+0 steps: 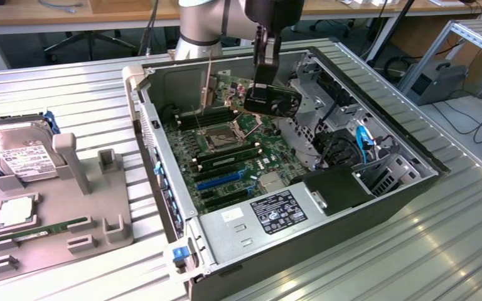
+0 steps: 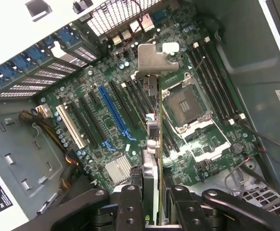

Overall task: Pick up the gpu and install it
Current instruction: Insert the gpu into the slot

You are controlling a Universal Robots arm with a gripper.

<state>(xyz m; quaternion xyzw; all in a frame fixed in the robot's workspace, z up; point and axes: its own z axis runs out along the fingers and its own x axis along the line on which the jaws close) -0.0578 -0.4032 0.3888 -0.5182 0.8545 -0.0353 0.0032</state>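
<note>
gpu (image 2: 150,163) clamped edge-on by fingers (image 2: 130,202) of gripper (image 2: 154,204), hung over motherboard (image 2: 96,139) (judged not seated). Card edge best squared with blue slot (image 2: 113,113); bracket (image 2: 152,60) faced toward rear grille (image 2: 120,14).

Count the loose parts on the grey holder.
3: hard drive at the far end of the holder, square silver chip in the middle, green memory stick at the near end. None seems hidden.

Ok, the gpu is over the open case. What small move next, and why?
Probably shift the gpu sideways toward the long blue slot before lowering. The jaws hold it edge-down above the board, and in the wrist view its edge lines up nearer the CPU socket than that slot.
</note>
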